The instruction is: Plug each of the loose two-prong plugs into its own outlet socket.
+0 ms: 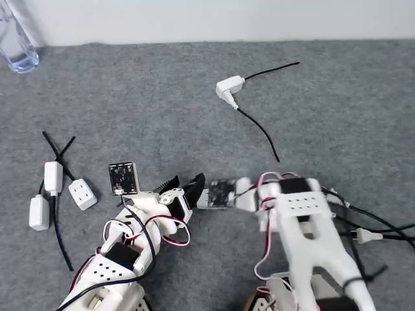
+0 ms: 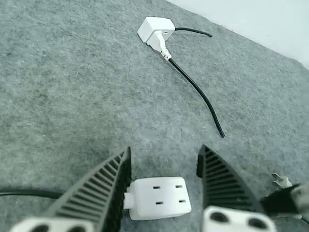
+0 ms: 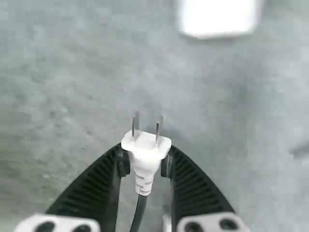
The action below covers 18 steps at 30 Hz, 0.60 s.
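In the left wrist view, my left claw [image 2: 165,151] is standing part open. Its ribbed fingers [image 2: 108,186] are flanking the outlet socket [image 2: 159,197], which is lying on the grey mat [image 2: 72,96] with two pairs of slots showing on its face. I cannot tell whether either finger is touching it. Well beyond the socket, a joined pair [image 2: 157,30] is lying with its black cord [image 2: 195,89] trailing away.

In the right wrist view, my right claw [image 3: 145,153] is clamping a two-prong plug [image 3: 145,145] by its body. The prongs are pointing ahead at the socket, which is showing as a white blur, apart from them.

In the high view, both claws are close together near the socket. The spare sockets are lying well off to the left of it, and the spare plugs to the right.

I judge I am working on the insertion step for this plug. The next move is calling for my left claw to stay still and part open at the socket. Then I am lining the prongs up with one slot pair and pushing straight in.
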Tool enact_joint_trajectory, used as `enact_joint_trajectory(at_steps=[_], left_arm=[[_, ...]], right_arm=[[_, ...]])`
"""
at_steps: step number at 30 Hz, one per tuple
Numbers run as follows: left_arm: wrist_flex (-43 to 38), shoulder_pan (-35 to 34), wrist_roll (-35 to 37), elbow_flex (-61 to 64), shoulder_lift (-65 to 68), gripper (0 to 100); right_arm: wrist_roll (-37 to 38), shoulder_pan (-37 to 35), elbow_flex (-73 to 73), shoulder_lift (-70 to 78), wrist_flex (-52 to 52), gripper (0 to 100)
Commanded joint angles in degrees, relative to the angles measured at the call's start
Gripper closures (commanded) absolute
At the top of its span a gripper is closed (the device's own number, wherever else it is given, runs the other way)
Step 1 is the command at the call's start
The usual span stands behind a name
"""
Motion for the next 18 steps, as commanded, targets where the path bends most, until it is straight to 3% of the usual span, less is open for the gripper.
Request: enact_joint_trajectory(at_steps=[1,11,18], left_arm=[[-0.9,0.4,-0.2,-0.9,-0.5,79],[-0.9,0.4,-0.2,-0.8,-0.4,79],[-0.9,0.4,-0.2,0.1,-0.7,79]], right_arm=[[-0.4,2.3,-3.5,-5.3,0.6,99.1],[-4.7,-2.6,-3.0,-14.7,7.5,99.1],[-2.5,-3.9,4.7,-8.8,-0.5,99.1]])
